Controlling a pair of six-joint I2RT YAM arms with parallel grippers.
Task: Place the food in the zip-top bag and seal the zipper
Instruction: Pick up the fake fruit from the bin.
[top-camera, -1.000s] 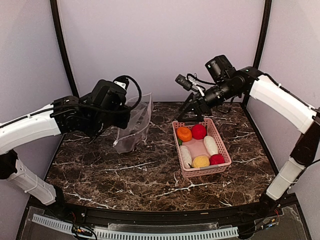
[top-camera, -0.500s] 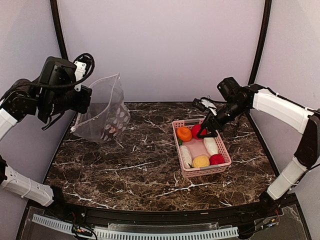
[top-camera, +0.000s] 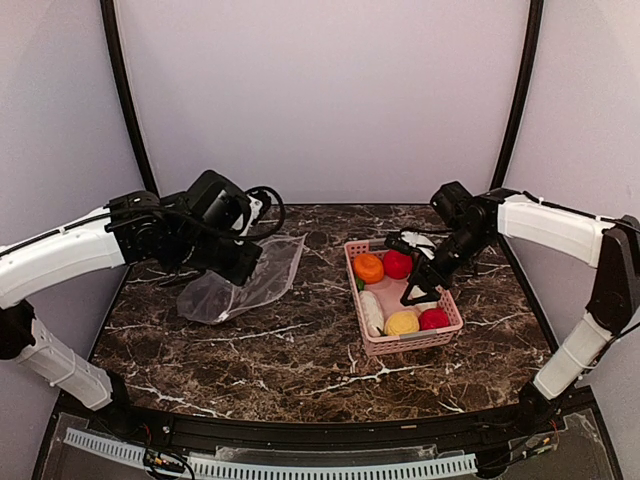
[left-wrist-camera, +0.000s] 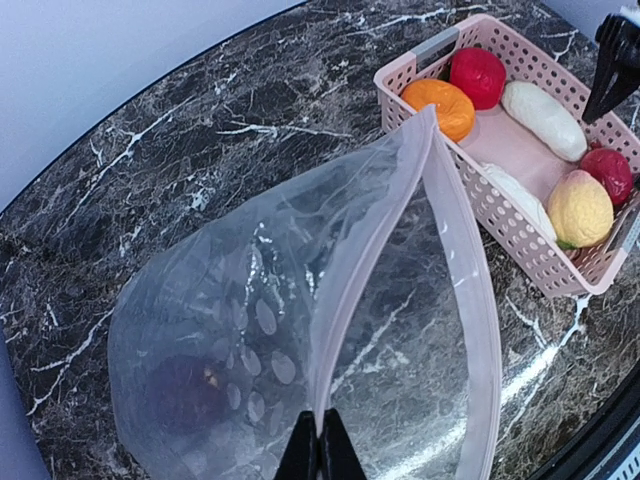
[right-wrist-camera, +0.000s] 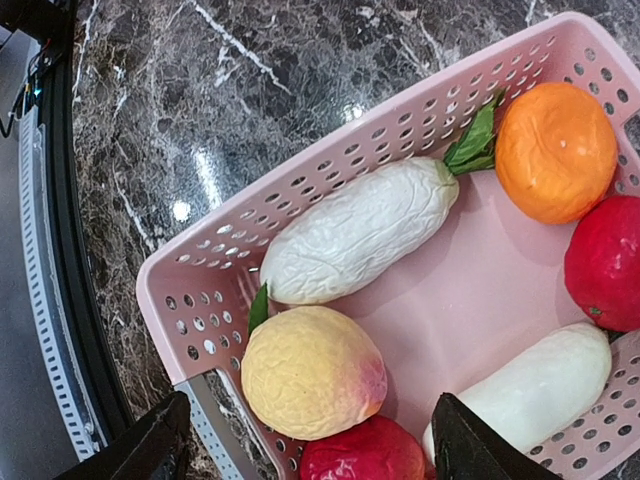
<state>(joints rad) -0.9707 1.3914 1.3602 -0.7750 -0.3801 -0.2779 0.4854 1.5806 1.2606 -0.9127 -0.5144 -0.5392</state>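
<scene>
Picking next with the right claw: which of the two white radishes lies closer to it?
The radish lying beside the bright red ball, right by one finger of the right claw; the other radish lies against the opposite wall of the basket.

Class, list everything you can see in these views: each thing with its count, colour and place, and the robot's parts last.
zip-top bag: 1, clear with pale spots, left of the basket, mouth open
dark ball: 1, maroon, blurred, inside the bag
basket: 1, pink, table's right
orange ball: 1, orange, in basket
red balls: 2, red, in basket
yellow ball: 1, yellow, in basket
radishes: 2, white, in basket
table: 1, dark marble
left gripper: 1, black, shut on bag's edge
right gripper: 1, black, open above basket
</scene>
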